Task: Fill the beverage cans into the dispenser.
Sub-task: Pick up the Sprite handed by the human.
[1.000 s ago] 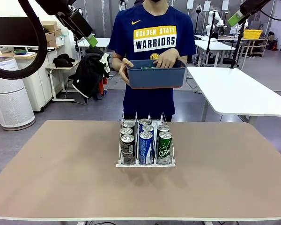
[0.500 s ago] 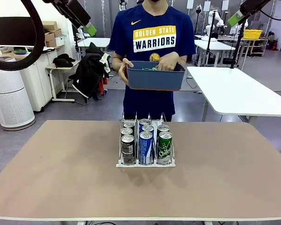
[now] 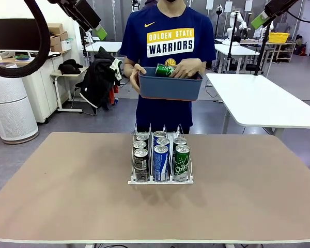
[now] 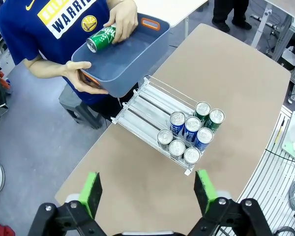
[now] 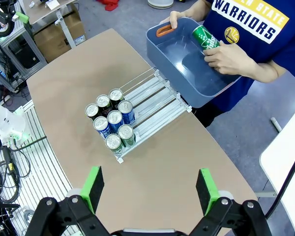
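**Handling Assessment: Green Can at the Bin, Both Grippers Released**

Both end effectors are released. The left gripper (image 4: 147, 182) and the right gripper (image 5: 149, 184) hang high above the table (image 3: 67, 191), jaws spread wide, with nothing between the green pads.

Location. The dispenser (image 4: 146, 104) stands mid-table, toward the far edge. Upright cans (image 3: 160, 163) fill the front of all three lanes: black-and-silver in the robot's left lane, blue in the middle, green on the right. The rear of each lane is bare. One more green can (image 3: 164, 70) lies on its side in the person's hand (image 3: 188, 67). It is at the rim of the blue-grey bin (image 3: 170, 89), which the person holds beyond the table's far edge.

Handling, as judged. Expect a smooth painted metal wall, stiff along its axis but thin and liable to dent under a hard squeeze. Whether the can is full cannot be told, so treat it as fairly heavy for its size. The surface is likely slippery, and the can will roll if set down on its side.

Where to grip. Take it across the body at mid-height, with the pads flat on opposite sides of the cylinder. Keep clear of the silver top and of the person's fingers. You need it upright before it enters a lane at the bare rear end. Mind the thin divider rails.
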You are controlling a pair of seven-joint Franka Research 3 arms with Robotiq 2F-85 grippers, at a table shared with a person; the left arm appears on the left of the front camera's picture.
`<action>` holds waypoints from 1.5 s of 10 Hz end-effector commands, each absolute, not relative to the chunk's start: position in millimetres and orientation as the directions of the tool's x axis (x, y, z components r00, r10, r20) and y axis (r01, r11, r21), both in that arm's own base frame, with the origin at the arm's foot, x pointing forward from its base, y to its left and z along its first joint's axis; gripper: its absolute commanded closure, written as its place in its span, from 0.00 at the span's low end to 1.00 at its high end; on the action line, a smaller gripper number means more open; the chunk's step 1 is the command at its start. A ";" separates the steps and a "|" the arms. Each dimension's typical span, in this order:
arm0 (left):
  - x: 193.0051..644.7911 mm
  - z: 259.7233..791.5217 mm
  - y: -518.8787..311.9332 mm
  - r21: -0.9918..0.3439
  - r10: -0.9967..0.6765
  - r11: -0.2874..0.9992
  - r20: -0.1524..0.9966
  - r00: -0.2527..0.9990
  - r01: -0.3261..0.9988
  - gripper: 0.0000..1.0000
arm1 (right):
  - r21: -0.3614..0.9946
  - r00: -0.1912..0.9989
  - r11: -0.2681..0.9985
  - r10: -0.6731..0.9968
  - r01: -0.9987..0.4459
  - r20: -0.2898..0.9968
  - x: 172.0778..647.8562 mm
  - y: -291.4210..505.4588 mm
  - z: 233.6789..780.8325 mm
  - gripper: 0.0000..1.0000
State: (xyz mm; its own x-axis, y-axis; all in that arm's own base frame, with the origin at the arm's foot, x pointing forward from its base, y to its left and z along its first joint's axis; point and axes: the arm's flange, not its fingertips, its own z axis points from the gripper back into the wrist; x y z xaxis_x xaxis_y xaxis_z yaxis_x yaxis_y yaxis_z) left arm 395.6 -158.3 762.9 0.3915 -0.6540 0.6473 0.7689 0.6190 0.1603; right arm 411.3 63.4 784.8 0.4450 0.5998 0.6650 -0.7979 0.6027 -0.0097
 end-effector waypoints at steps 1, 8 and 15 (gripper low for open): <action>393.3 764.0 -156.6 0.162 -0.653 0.619 0.650 0.390 0.768 0.00 | -0.005 0.445 0.602 0.597 -0.799 0.667 409.4 64.0 784.3 0.00; 393.3 764.0 -156.6 0.162 -0.653 0.619 0.650 0.390 0.768 0.00 | -0.005 0.445 0.602 0.597 -0.799 0.667 409.4 64.0 784.3 0.00; 393.3 764.0 -156.6 0.162 -0.653 0.619 0.650 0.390 0.768 0.00 | -0.005 0.445 0.602 0.597 -0.799 0.667 409.4 64.0 784.3 0.00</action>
